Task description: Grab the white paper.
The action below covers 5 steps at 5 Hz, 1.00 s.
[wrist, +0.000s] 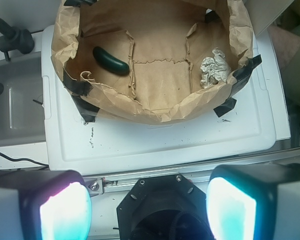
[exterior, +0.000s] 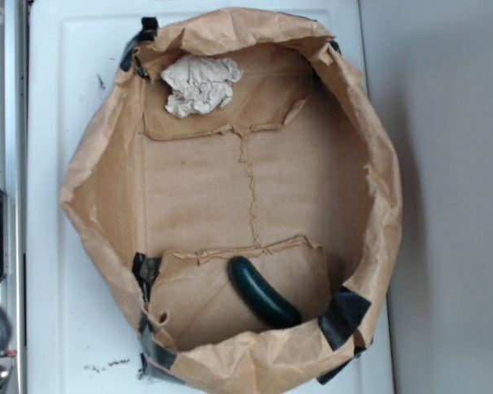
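White table (exterior: 57, 246) carries brown paper bag (exterior: 378, 164), spread open. White paper (exterior: 200, 85) in bag's far corner; dark green object (exterior: 263, 291) opposite. Fingers (wrist: 65, 212) spread wide, empty, well apart from bag.

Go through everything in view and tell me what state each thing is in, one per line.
Crumpled off-white paper wad: lying loose inside the bag, untouched.
Dark green curved object: lying on the bag floor at the opposite end.
Brown paper bag: open, rim rolled down, taped with black tape.
White tray: flat beneath the bag.
Pincer: open, empty, away from the bag.
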Each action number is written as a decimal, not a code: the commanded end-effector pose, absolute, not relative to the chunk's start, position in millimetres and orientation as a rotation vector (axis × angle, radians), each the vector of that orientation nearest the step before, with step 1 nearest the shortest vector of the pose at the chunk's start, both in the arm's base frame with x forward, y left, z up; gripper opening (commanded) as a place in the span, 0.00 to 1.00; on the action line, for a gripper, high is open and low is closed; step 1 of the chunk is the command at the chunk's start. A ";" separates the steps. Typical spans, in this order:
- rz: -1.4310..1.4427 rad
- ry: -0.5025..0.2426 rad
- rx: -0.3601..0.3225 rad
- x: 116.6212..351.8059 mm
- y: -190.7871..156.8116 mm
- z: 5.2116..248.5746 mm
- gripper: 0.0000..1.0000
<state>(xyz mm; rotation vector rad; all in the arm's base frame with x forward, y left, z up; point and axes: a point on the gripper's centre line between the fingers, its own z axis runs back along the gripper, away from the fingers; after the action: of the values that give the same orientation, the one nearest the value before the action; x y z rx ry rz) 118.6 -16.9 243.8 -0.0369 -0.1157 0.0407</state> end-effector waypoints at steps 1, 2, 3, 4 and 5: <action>0.041 -0.116 -0.037 118.6 -16.9 243.8 1.00; 0.070 -0.092 -0.027 168.6 -15.9 239.9 1.00; 0.110 -0.092 -0.008 218.5 -8.2 235.5 1.00; 0.110 -0.092 -0.008 218.5 -8.2 235.5 1.00; 0.110 -0.092 -0.008 218.5 -8.2 235.5 1.00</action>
<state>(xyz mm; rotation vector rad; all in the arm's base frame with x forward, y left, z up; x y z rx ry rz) 217.9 -11.4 222.5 -0.0160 -0.0555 0.0977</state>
